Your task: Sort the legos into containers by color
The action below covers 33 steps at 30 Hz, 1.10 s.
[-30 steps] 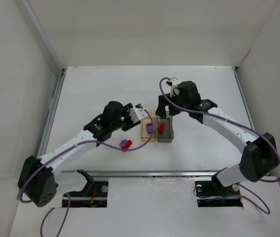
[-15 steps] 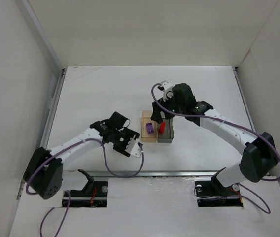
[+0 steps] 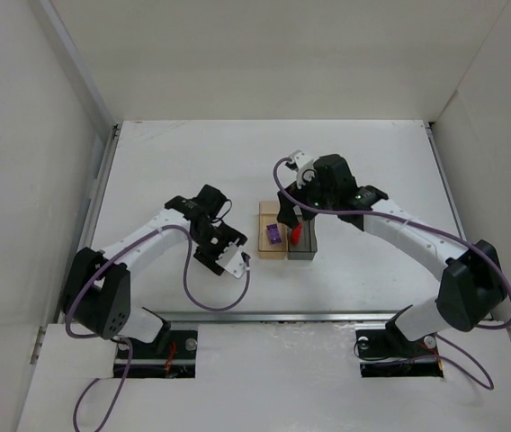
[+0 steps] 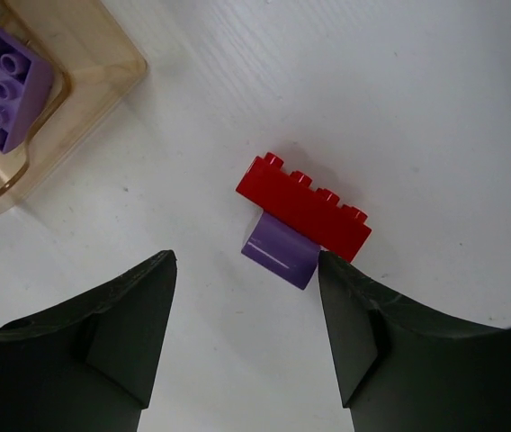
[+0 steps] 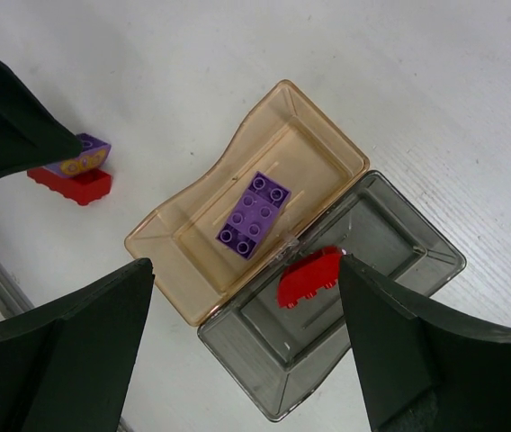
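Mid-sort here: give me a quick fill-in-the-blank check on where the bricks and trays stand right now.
1. The translucent tan plastic tray holds an eight-stud lego brick coloured ____.
2. The dark grey plastic tray holds a small lego brick coloured ____.
3. Under the left claw, whose jaws stand ____, the long red brick touches the loose purple piece on the white table.
Missing words: purple; red; open.
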Each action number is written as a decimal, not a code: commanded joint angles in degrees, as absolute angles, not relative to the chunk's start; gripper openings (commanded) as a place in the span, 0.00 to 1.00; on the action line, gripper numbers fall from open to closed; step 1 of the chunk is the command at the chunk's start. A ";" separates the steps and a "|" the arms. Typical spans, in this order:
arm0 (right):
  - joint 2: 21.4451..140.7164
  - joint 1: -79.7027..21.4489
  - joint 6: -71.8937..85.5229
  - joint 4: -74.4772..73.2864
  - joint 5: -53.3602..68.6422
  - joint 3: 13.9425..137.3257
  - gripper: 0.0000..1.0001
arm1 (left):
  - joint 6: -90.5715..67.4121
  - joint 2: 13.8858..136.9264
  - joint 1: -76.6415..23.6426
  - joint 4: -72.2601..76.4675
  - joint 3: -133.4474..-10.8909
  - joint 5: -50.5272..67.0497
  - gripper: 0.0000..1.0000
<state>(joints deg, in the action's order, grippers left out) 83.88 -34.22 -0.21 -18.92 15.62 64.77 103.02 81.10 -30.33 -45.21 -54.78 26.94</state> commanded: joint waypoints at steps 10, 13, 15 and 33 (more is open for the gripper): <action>87.36 -34.63 -3.69 -18.81 17.67 68.03 0.88 | 115.99 83.94 -30.94 -50.89 -55.99 24.43 0.61; 87.89 -34.63 -3.69 -18.81 18.19 68.03 0.88 | 118.38 83.94 -30.94 -48.43 -55.28 23.04 0.59; 87.89 -34.63 -3.69 -18.81 18.19 68.64 0.87 | 121.54 83.94 -30.94 -47.90 -55.28 21.54 0.57; 88.95 -34.10 -3.69 -19.34 19.34 69.17 0.87 | 131.84 84.11 -32.07 -47.72 -54.58 21.96 0.49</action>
<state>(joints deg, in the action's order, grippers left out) 88.75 -34.20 -2.83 -20.01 18.06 66.17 112.97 85.65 -31.48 -46.39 -55.09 19.00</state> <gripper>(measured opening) 0.873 0.496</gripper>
